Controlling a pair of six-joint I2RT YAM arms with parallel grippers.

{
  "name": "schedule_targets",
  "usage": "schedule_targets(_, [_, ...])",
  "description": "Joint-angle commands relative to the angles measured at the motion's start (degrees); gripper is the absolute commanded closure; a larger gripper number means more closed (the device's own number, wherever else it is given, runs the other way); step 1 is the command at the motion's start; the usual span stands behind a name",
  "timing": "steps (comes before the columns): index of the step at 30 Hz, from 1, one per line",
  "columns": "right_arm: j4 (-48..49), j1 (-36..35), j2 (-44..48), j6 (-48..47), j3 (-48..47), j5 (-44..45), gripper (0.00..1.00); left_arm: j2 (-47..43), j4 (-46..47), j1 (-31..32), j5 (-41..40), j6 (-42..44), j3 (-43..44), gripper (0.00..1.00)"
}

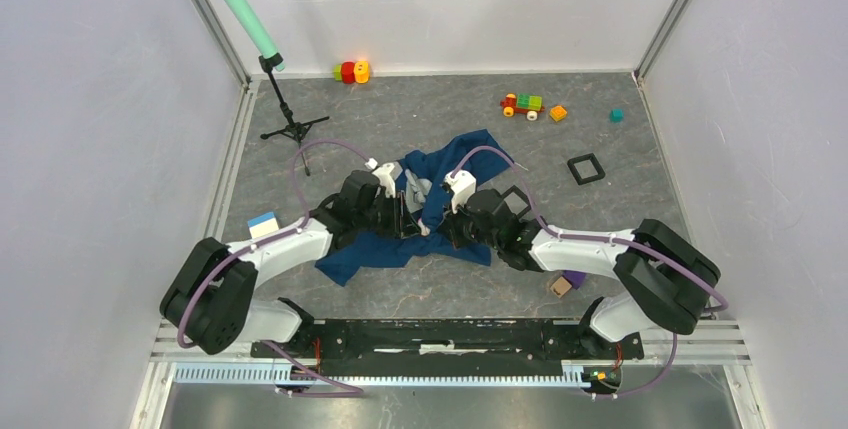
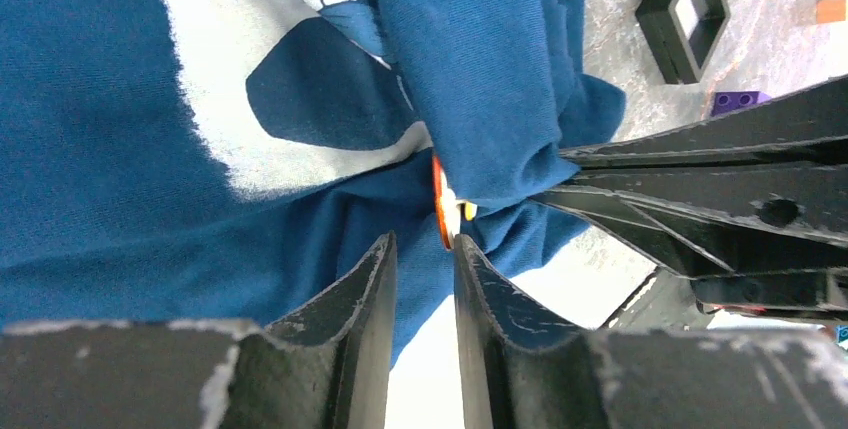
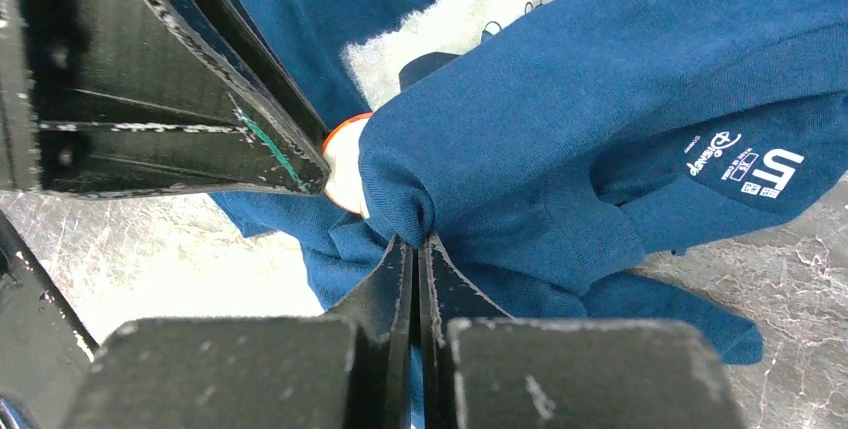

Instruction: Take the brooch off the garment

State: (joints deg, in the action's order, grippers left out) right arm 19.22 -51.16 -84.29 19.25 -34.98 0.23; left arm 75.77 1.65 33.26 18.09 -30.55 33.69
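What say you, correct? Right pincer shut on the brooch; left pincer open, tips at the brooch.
No. Right wrist view: the right pincer is shut on a fold of the garment, not the brooch. The left pincer is open, tips at the brooch.

White "Disney" logo [image 3: 776,171] on garment [image 3: 600,119] — small script [image 3: 712,149] beside unreadable.
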Motion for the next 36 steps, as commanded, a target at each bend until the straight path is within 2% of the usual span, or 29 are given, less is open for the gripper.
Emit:
schedule_targets(1, [2.83, 0.06, 2.22, 0.44, 0.44, -0.06, 1.00, 1.89, 2.13, 0.14, 1.30, 0.89, 2.07, 0.69])
schedule_targets(3, [2.88, 0.09, 2.34, 0.56, 0.45, -0.05, 1.00, 2.71, 2.73, 0.15, 2.31, 0.51, 2.26, 0.75])
schedule_targets(5, [2.75, 0.09, 2.53, 0.60, 0.52, -0.06, 1.00, 3.32, 3.01, 0.17, 2.76, 0.49, 2.49, 0.93])
schedule_targets(6, [2.77, 0.09, 2.70, 0.67, 0.52, -0.05, 1.00, 3.43, 2.94, 0.19, 2.60, 0.49, 2.45, 0.98])
schedule_targets(10, [0.40, 0.21, 3.15, 0.21, 0.02, 1.16, 1.00, 1.71, 2.58, 0.14, 2.21, 0.93, 2.32, 0.98])
schedule_targets(15, [-2.28, 1.63, 5.04, -2.04, -1.65, 1.50, 1.00, -0.93, -3.58, 0.14, 2.14, 1.97, 4.76, 0.98])
schedule_targets(16, [-2.34, 1.92, 5.40, -2.46, -1.88, 0.59, 1.00, -1.66, -4.15, 0.16, 1.88, 1.90, 4.93, 0.97])
schedule_targets(17, [-2.29, 2.15, 5.78, -2.57, -2.13, -0.08, 1.00, -2.33, -4.32, 0.14, 1.58, 1.86, 4.89, 0.90])
schedule_targets(18, [-2.41, 2.22, 6.04, -2.48, -2.36, -0.10, 1.00, -3.11, -4.17, 0.14, 1.53, 1.86, 4.69, 0.77])
schedule_targets(19, [-2.52, 2.42, 6.17, -2.11, -2.61, -2.04, 1.00, -3.76, -3.22, 0.14, 1.88, 1.68, 4.19, 0.68])
schedule_targets(21, [-2.35, 2.79, 6.48, -0.92, -2.89, -3.62, 1.00, -4.79, 0.14, 0.14, 2.50, 0.84, 2.70, 0.60])
schedule_targets(28, [0.56, 5.34, 8.01, 8.02, -2.76, -9.35, 1.00, -10.28, 16.25, 0.14, 2.68, -3.74, -5.30, 0.51])
schedule_targets(36, [3.93, 6.24, 8.03, 11.42, -2.50, -13.55, 0.98, -10.91, 14.08, 0.19, -0.07, -2.71, -5.27, 0.54])
